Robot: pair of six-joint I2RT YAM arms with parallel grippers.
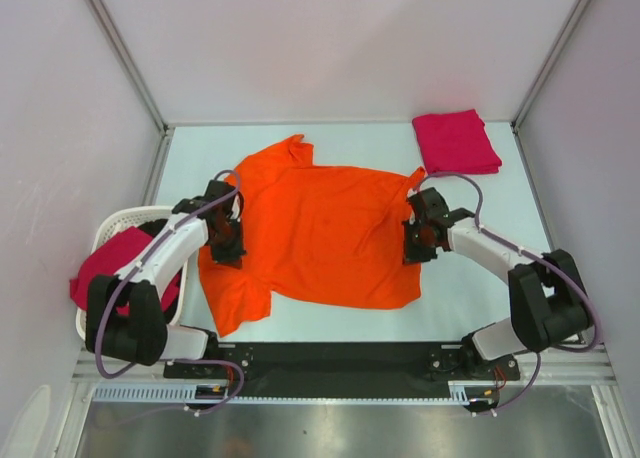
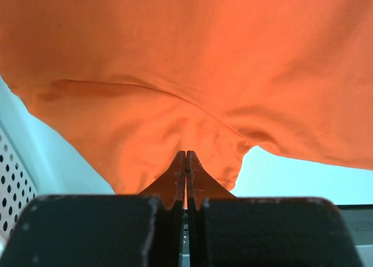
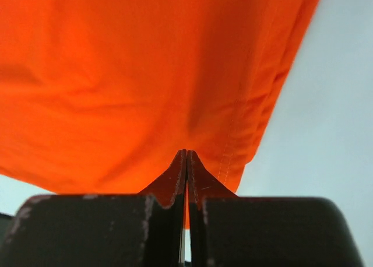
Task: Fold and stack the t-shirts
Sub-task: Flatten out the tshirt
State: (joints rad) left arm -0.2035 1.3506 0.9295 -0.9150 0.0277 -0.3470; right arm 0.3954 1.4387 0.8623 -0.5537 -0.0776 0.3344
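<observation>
A bright orange t-shirt [image 1: 320,233] lies spread across the middle of the table, a little rumpled. My left gripper [image 1: 228,240] is at its left edge and my right gripper [image 1: 418,240] at its right edge. In the left wrist view the left gripper [image 2: 186,154] is shut, with orange cloth [image 2: 192,74] lying loose below its tips. In the right wrist view the right gripper [image 3: 186,153] is shut over the orange shirt [image 3: 145,74] near a stitched hem. A crimson-pink t-shirt [image 1: 457,141] lies folded at the back right. Another crimson-pink t-shirt [image 1: 105,263] hangs out of the basket.
A white slatted basket [image 1: 115,221] stands at the table's left edge beside the left arm; its perforated wall [image 2: 11,182] shows in the left wrist view. Grey walls and metal posts close in the back and both sides. The pale table [image 1: 470,288] shows right of the orange shirt.
</observation>
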